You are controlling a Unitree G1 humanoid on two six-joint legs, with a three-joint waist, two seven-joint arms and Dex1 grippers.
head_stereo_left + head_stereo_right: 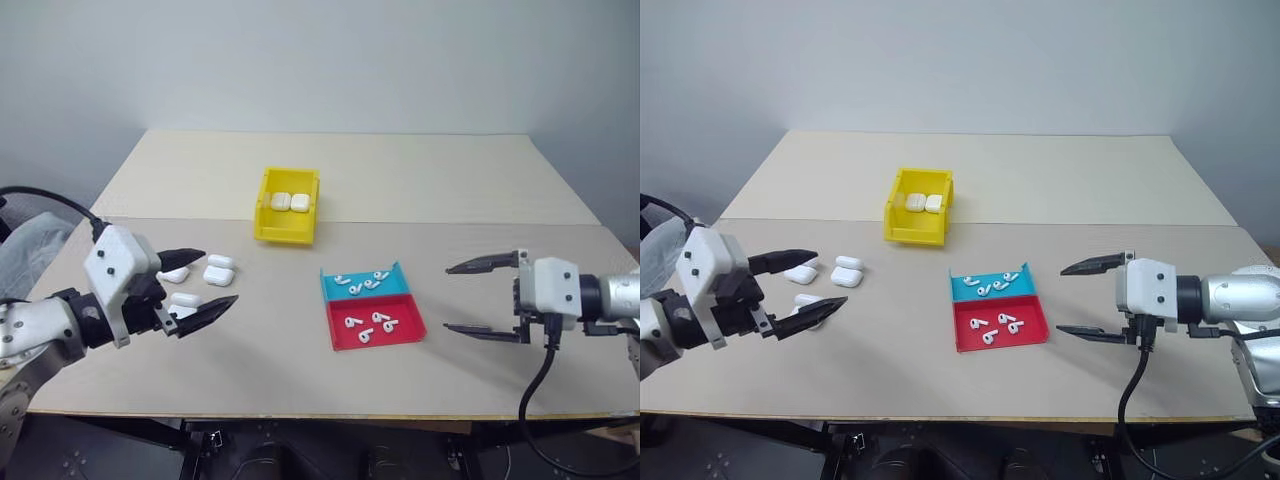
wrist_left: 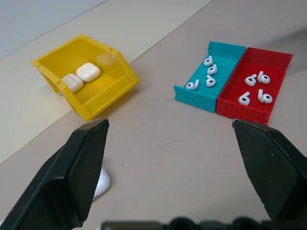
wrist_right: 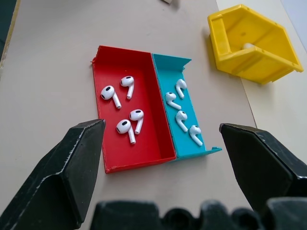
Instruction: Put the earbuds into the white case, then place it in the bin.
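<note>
On the beige table, both the left gripper and right gripper hang wide open, empty. Those tiny glossy earbuds could easily slip from such broad fingers.

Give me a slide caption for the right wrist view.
Open right gripper above red tray and blue tray, four earbuds each; yellow bin beyond.

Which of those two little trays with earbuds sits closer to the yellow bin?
The blue tray. It lies on the side facing the yellow bin, with the red tray joined to it on the side nearer the robot.
</note>
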